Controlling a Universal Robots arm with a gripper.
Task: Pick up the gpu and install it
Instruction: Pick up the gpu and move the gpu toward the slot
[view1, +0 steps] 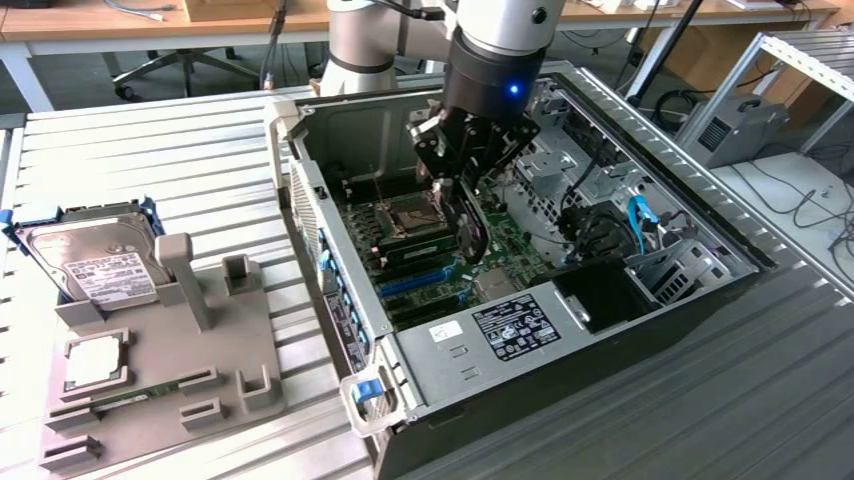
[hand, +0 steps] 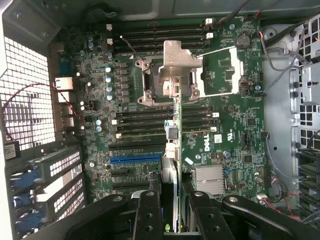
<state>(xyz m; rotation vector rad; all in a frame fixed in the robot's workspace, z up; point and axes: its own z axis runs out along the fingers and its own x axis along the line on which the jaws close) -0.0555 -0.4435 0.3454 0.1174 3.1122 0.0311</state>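
Bench: pale slatted metal table (view1: 160, 160); an open computer case (view1: 747, 250) lies on it, with a hard drive (view1: 94, 265) on the exterior view's left.
Gripper (view1: 458, 178): down inside the case, fingers clamped on the gpu (hand: 173, 150).
Gpu: held on edge over the motherboard (hand: 225, 125), near the blue slot (hand: 135, 160); whether they touch, I cannot tell.
Handling: looks light, stiff and fragile; best held by the board edges, off the components.

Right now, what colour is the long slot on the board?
Blue. The slot shows best in the wrist view.
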